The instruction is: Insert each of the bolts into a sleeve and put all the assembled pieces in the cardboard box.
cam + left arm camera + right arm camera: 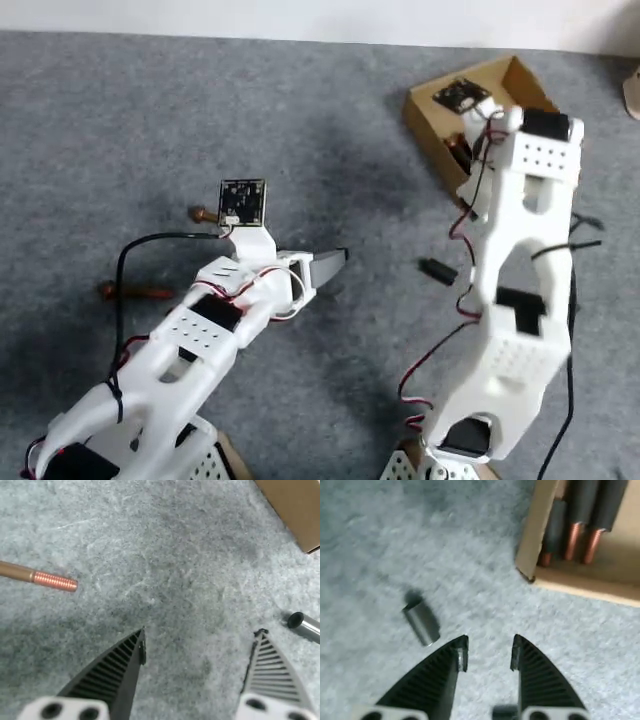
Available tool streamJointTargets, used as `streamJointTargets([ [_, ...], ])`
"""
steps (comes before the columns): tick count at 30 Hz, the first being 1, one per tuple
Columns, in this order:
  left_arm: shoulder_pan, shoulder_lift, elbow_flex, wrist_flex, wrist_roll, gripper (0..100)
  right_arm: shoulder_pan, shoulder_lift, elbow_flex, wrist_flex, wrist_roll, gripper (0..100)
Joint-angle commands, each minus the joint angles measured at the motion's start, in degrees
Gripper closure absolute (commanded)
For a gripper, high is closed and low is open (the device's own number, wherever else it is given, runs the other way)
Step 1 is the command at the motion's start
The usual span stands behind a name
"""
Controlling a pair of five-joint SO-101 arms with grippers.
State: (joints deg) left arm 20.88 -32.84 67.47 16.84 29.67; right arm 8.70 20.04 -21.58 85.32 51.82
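Note:
A copper bolt (pixel 205 213) lies beside the left wrist camera, and a second bolt (pixel 135 292) lies on the grey mat left of that arm. My left gripper (pixel 200 637) stands open just above bare mat, with a bolt's threaded end (pixel 55 582) off to one side and a dark sleeve (pixel 304 625) just outside the other fingertip. That loose sleeve (pixel 435 268) lies between the arms. My right gripper (pixel 490 647) is open and holds nothing, close to the sleeve (pixel 421 622) and the cardboard box (pixel 535 535). Three assembled pieces (pixel 575 520) lie in the box.
The cardboard box (pixel 425 120) sits at the back right, partly under the right arm. Red and black cables hang along both arms. A wide stretch of grey mat lies at the back left.

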Motion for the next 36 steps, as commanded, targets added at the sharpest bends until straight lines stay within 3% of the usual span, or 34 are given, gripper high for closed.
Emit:
streamJointTargets([
  [1,-0.66,-2.07,-2.77,-0.88,0.26,68,0.04,-14.29,22.29,-18.86,-0.09,87.5],
  [4,-0.66,-2.07,-2.86,-0.88,0.26,68,-0.84,-22.99,40.57,-36.62,-0.18,87.2],
  [7,-0.66,-2.07,-2.77,-0.88,0.26,68,-1.10,-27.30,52.00,-45.14,2.02,87.3],
  [14,-0.66,-2.07,-2.77,-0.88,0.26,68,-1.36,-24.57,53.76,-45.05,16.18,87.6],
  [21,-0.66,-2.07,-2.77,-0.88,-0.79,68,-2.07,-22.11,53.85,-44.97,24.00,92.4],
  [26,-0.66,-2.07,-2.68,-0.88,-2.55,68,-4.88,-21.93,53.85,-41.01,24.79,89.4],
  [36,-0.66,-2.07,-2.68,-0.97,-2.55,68,-6.81,-21.85,56.40,-42.51,21.89,88.5],
])
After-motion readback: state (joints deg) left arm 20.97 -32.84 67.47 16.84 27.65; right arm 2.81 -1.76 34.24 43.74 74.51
